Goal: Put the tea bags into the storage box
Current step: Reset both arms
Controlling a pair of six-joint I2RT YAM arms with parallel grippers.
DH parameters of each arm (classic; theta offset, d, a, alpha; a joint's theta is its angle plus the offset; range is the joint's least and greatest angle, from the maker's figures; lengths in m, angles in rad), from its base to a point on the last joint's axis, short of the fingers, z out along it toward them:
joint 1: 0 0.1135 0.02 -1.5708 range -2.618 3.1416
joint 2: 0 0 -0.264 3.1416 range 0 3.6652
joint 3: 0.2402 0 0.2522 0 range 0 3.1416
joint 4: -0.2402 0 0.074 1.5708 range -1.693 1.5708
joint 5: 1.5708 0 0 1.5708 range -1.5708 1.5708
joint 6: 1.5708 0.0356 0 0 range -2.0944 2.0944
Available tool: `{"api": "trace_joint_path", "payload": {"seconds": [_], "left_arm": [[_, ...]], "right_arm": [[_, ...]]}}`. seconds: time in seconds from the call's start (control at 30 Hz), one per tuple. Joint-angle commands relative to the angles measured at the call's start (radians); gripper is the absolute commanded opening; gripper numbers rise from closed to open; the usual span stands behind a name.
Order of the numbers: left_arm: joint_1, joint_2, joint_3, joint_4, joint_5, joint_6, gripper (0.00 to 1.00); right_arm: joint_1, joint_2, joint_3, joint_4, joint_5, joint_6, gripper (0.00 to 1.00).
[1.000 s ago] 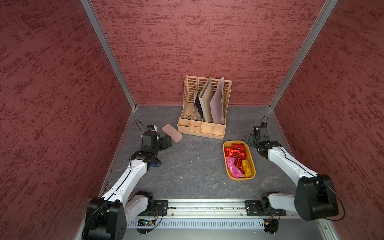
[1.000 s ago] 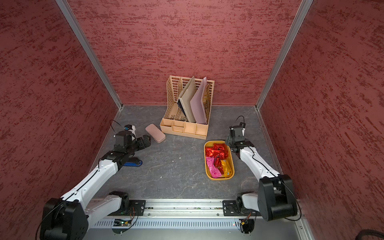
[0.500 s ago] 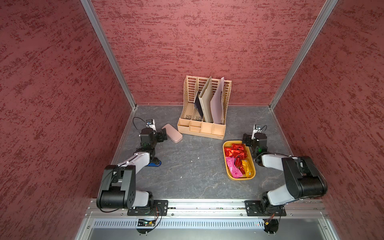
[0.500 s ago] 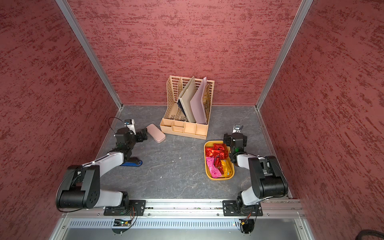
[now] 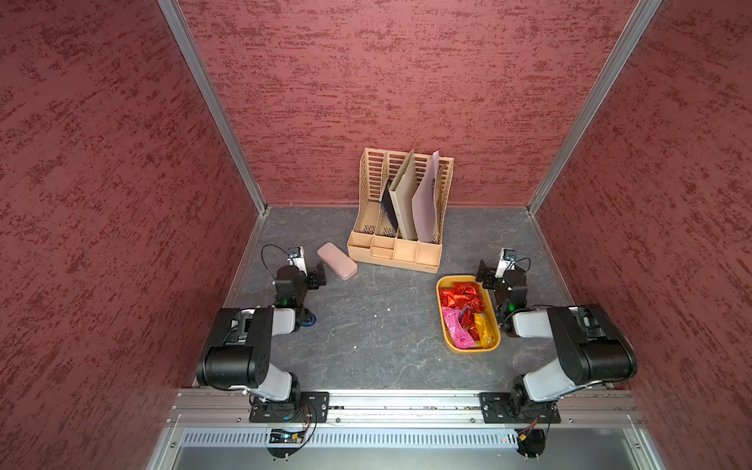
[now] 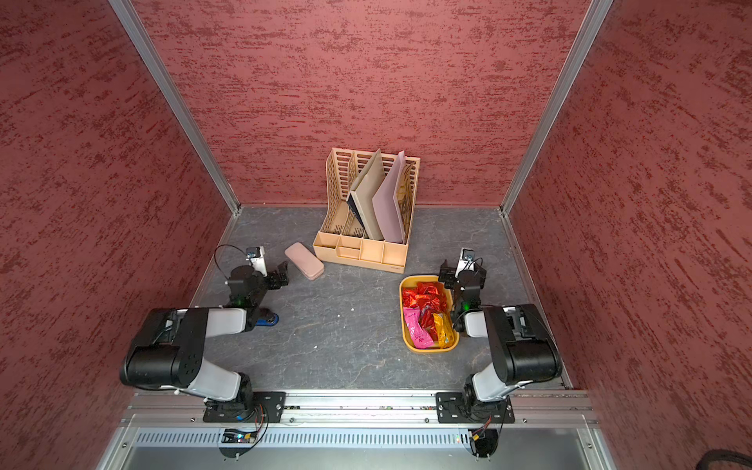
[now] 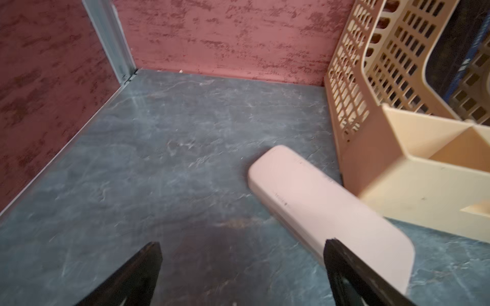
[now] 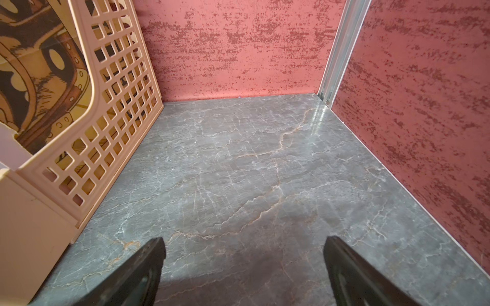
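Observation:
Several tea bags (image 5: 462, 299) (image 6: 423, 303), red, magenta and orange-gold foil sachets, lie piled in the mustard-yellow storage box (image 5: 472, 350) (image 6: 431, 349) on the right of the floor. My right gripper (image 5: 484, 272) (image 6: 446, 274) hangs just past the box's far right corner, open and empty. In the right wrist view its gripper (image 8: 244, 240) has only bare floor between the fingers. My left gripper (image 5: 320, 275) (image 6: 283, 275) is open and empty at the far left, next to the pink case. Neither wrist view shows the box or the tea bags.
A pink oblong case (image 5: 337, 266) (image 7: 318, 196) lies beside one left finger. The tall beige file organiser (image 5: 401, 219) (image 8: 66, 111) holds folders at the back centre. A blue object (image 6: 266, 321) lies under the left arm. Red walls close three sides.
Both arms have shifted at the elbows. The grippers stay close to where they were. The right jaws opened a little wider.

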Motion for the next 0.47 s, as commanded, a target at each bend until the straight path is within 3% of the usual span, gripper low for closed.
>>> {"api": "trace_joint_path", "payload": {"seconds": [0.0,0.03,0.17,0.23,0.43], "left_arm": [[0.005,0.022,-0.001,0.194,-0.026,-0.012,1.00],[0.003,-0.001,0.025,0.102,-0.024,-0.016,1.00],[-0.012,0.020,0.023,0.141,-0.038,0.006,1.00],[-0.014,0.016,0.026,0.129,-0.038,0.007,1.00],[-0.016,0.015,0.027,0.125,-0.044,0.006,1.00]], "right_arm": [[-0.006,0.003,-0.002,0.044,-0.015,-0.010,0.98],[-0.006,0.001,-0.001,0.039,-0.015,-0.010,0.98],[-0.006,0.005,0.000,0.041,-0.027,-0.013,0.98],[-0.010,0.004,0.024,-0.008,-0.127,-0.041,0.99],[-0.013,0.000,0.001,0.031,-0.124,-0.040,0.98]]}}
